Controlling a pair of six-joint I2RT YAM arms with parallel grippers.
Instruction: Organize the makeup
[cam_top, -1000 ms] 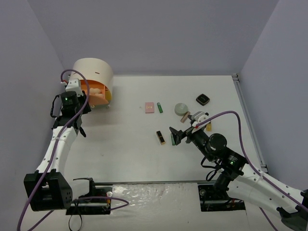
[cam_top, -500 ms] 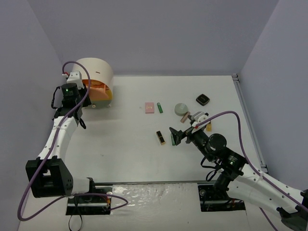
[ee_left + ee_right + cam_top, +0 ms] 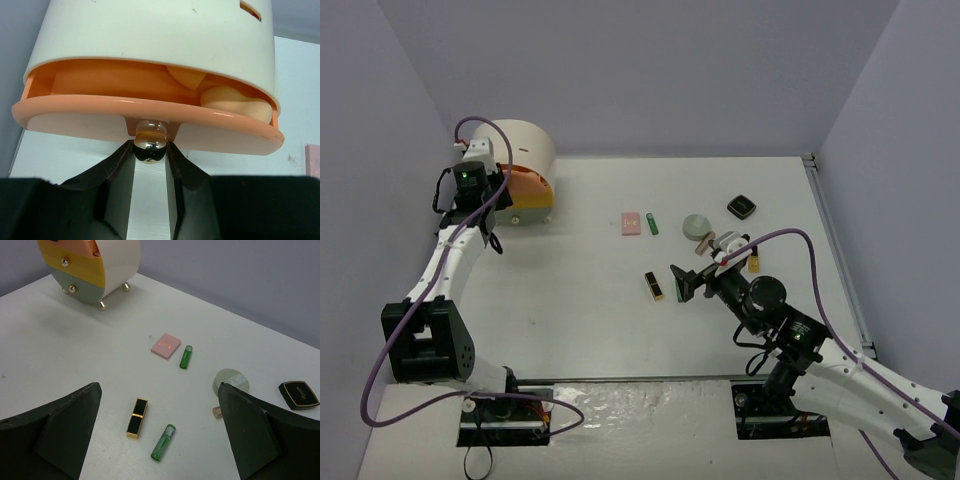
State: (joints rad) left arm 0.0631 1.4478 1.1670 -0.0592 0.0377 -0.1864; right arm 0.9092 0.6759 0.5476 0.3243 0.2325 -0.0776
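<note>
My left gripper [image 3: 149, 151] is shut on the gold ball knob [image 3: 149, 144] of the pink top drawer [image 3: 75, 117] of the cream drum box [image 3: 525, 150]. The drawer stands slightly open, with peach sponges [image 3: 235, 100] inside. My right gripper [image 3: 159, 390] is open and empty above a gold-black tube [image 3: 136, 417] and a green tube [image 3: 163, 442]. Further off lie a pink square compact [image 3: 166, 345], a second green tube [image 3: 185, 357], a round sage compact [image 3: 230, 381] and a black square compact [image 3: 299, 394].
The drum box [image 3: 100, 265] stands at the table's far left on small gold feet, with yellow and green drawers below the pink one. A small yellow item [image 3: 755, 264] and a pinkish tube [image 3: 705, 245] lie by the right arm. Grey walls enclose the table.
My left gripper has moved toward the box with the knob, and the pink drawer has slid most of the way in. The right arm has barely moved.
</note>
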